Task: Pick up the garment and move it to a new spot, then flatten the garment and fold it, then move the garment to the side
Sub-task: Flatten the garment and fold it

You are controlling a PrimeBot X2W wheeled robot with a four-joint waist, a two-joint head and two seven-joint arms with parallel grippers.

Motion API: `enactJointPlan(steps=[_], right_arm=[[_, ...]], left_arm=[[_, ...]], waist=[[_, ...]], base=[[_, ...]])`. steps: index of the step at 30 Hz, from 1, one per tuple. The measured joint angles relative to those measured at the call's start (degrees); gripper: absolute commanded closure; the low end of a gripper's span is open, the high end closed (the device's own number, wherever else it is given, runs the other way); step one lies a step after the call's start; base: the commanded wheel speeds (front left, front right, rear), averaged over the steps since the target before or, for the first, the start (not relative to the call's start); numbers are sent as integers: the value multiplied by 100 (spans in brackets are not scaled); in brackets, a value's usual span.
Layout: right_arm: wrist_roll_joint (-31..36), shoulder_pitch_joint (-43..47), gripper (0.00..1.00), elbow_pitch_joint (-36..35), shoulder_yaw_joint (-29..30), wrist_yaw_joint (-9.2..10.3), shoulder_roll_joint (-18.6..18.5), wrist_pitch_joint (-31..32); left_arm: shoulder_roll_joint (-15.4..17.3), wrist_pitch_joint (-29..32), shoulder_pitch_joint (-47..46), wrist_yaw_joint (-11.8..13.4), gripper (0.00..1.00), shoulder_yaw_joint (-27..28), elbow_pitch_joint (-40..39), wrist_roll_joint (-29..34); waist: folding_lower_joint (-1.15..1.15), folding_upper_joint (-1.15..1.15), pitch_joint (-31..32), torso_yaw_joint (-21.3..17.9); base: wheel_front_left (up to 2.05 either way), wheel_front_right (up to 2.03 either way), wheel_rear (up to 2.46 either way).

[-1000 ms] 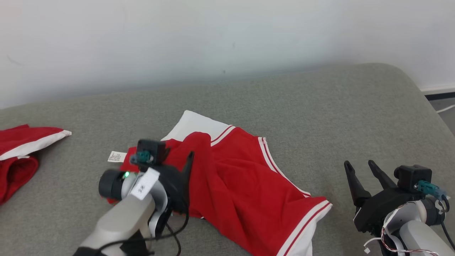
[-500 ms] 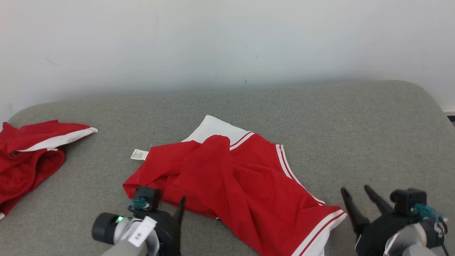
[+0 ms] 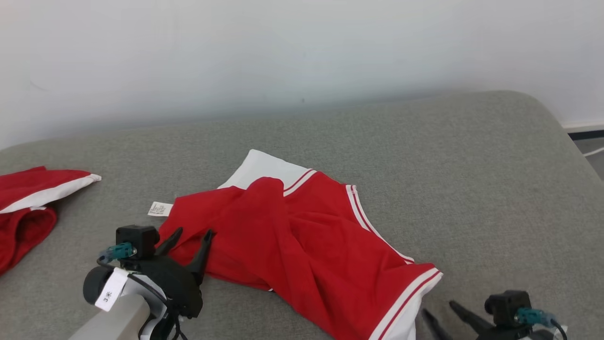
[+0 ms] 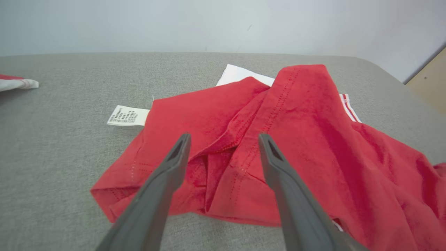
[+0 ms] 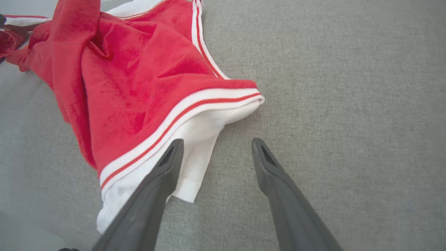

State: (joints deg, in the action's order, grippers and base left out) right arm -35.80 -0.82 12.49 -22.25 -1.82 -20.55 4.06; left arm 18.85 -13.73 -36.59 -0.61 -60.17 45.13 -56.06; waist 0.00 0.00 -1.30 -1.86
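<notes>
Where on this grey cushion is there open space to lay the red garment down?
Widest bare patch: the grey cushion right of the red garment, out to its rounded edge. A bare strip runs behind it along the wall. Crowded: the left, where a second red garment lies, and the care label near the left hand.

Grey padded surface (image 3: 472,179), and there's the red garment (image 3: 311,236) rumpled mid-cushion, white trim showing, its white label (image 3: 159,208) flat on the cushion. Far left, well apart, another red-and-white piece (image 3: 28,203) lies bunched.
</notes>
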Motion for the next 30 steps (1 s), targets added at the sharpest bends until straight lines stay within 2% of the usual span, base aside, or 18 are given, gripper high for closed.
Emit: enactJointPlan(steps=[6, 15, 26, 30], right_arm=[[-203, 313, 0, -148, -22, -19, -83, 354], [-310, 309, 0, -136, -23, 32, -35, 592], [-314, 20, 0, 258, -252, 81, 261, 810], [-218, -91, 0, 446, -404, 90, 409, 839]], left_arm=[[20, 113, -9, -86, 0, 19, -188, -64], [80, 504, -5, -91, 0, -145, -68, -155], [-225, 920, -15, -90, 0, -371, 267, -91], [-312, 1068, -41, -19, 0, -566, 477, 137]], waist=[[1, 0, -166, -182], [1, 0, -199, -219], [0, 0, -150, -128], [0, 0, -127, -108]], base=[[0, 0, 0], [0, 0, 0], [0, 0, 0], [0, 0, 0]])
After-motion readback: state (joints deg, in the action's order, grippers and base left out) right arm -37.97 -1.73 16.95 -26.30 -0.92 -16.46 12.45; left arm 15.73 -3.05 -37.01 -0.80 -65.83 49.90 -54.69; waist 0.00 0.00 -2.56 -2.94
